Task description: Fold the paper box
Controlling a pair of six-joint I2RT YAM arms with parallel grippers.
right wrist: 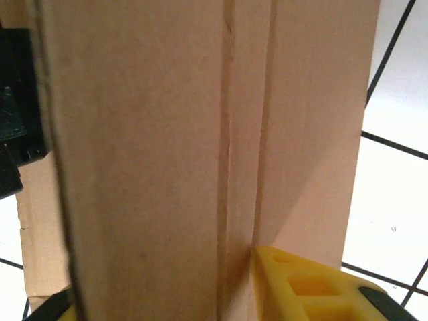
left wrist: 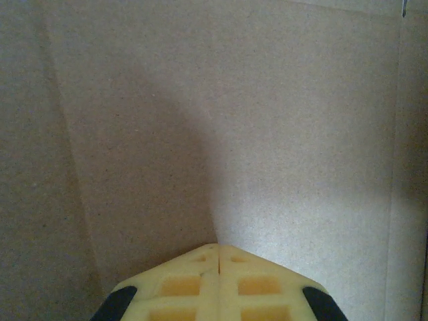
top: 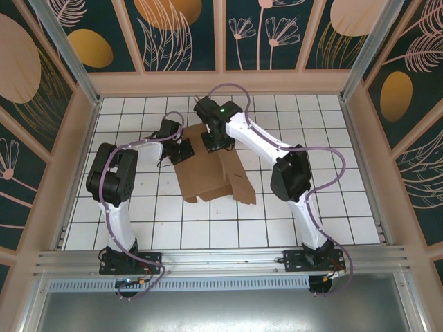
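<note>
Cardboard of the paper box point(top: 211, 176) lies just ahead of the left gripper point(left wrist: 219, 249), its fingers pressed together, tip against a panel. The right gripper point(top: 213, 143) has its fingers point(right wrist: 301, 284) parted either side of a raised wall; whether they pinch it I cannot tell. A loose hold would let that wall spring open, or the left push skid the sheet.
</note>
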